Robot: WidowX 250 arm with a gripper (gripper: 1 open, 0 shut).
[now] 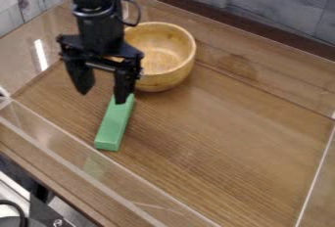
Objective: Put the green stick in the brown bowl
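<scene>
Two wide-spread jaws of the gripper (104,80) are poised over the green stick (116,121), nothing held. Its narrow width should be straddled squarely before closing, then carried to the brown bowl (155,54).

The green stick (116,122) is a plain light green with no markings, lying toward the near left part of the worktop (236,143), which is mid-brown wood with darker grain streaks and pale glare along its far edge. The brown bowl (157,55), nearer the far edge, is light tan outside and paler, smooth honey inside. The gripper (102,84) is black all over, jaws included. Clear, colourless panels (197,206) rim the worktop. The wall (281,6) behind is grey, weathered planking.
</scene>
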